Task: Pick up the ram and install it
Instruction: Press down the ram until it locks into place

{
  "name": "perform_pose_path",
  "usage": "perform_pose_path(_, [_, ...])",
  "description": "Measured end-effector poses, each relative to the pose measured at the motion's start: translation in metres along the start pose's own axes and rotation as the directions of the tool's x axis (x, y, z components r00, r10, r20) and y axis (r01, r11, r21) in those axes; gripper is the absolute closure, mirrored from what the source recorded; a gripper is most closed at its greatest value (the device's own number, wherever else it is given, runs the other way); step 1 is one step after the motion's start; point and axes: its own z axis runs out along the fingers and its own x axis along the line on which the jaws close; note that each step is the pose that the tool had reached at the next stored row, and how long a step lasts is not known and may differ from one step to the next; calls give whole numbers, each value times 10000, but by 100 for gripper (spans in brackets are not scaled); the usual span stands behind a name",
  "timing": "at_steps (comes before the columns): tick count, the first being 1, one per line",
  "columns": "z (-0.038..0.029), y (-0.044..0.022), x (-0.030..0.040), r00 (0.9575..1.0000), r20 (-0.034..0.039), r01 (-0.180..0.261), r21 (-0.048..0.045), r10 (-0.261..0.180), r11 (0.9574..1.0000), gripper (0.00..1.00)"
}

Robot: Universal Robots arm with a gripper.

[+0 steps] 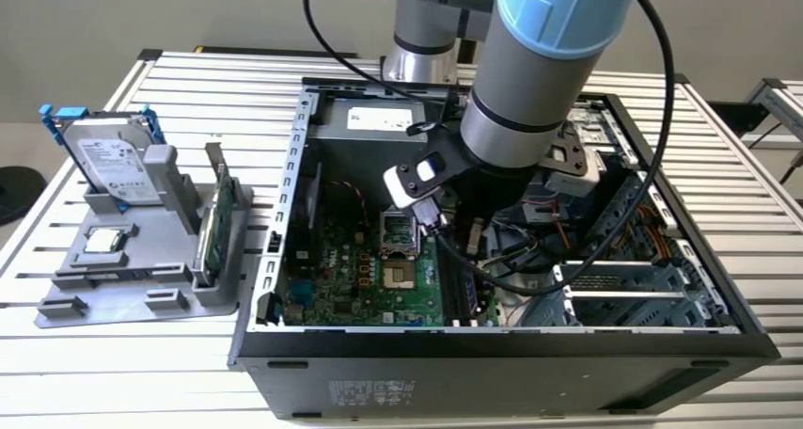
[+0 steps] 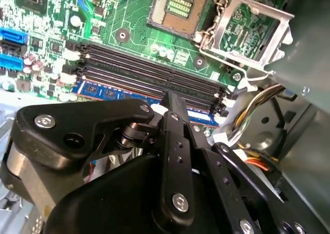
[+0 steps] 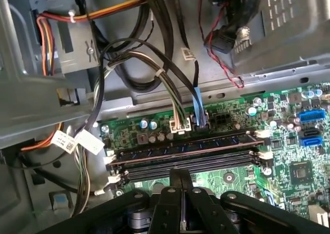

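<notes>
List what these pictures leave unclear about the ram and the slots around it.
- Ram seating: in the second wrist view the gripper covers part of its length.
- Memory slots, exterior view: the arm covers part of them.
- Slot latches, first wrist view: too small to judge closed.

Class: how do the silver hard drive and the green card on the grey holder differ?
The hard drive is silver with blue rails; the green card is green with a metal bracket. The hard drive is a thick block showing its broad face; the green card is thin, seen edge-on. Both stand in the grey holder.
</notes>
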Motion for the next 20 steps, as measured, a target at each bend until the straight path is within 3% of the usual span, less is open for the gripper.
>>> perform_pose_path(6, [6, 0, 0, 9982, 14, 594, 38, -594, 9982, 100])
perform_pose_path(12, [6, 4, 0, 9972, 19, 746, 52, -746, 9972, 100])
perform_pose_path(20, [12, 126, 24, 9968, 20, 800, 61, -801, 9968, 100])
